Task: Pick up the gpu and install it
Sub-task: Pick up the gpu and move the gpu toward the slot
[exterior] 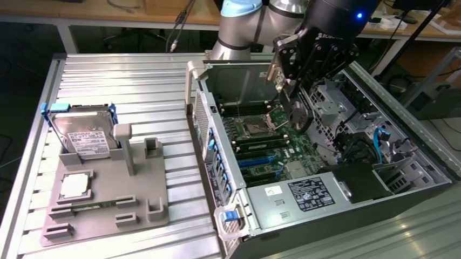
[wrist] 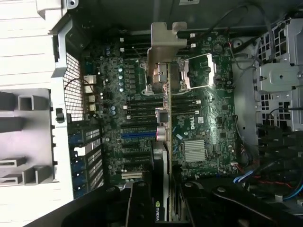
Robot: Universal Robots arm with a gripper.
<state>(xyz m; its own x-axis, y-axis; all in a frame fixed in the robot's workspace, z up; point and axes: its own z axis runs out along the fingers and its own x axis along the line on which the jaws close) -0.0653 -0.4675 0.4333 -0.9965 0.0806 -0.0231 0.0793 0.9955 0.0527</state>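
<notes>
ribbed metal table (exterior: 129, 75) carries everything. at the exterior view's left, a grey holder (exterior: 144, 178) props up a hard drive (exterior: 83, 135), with a chip (exterior: 75, 186) and a memory stick (exterior: 97, 205) lying flat nearer the front. just right of it an open case (exterior: 216, 156) lies on its side, motherboard (exterior: 263, 162) facing up. over the board hangs the gripper (exterior: 299, 81), clamped on the gpu (exterior: 299, 114), which is held on edge above the socket (exterior: 258, 128). in the wrist view the gpu (wrist: 163, 118) runs edge-on from the gripper (wrist: 163, 208), with its silver bracket (wrist: 165, 42) at the far end, over the cpu socket area.
</notes>
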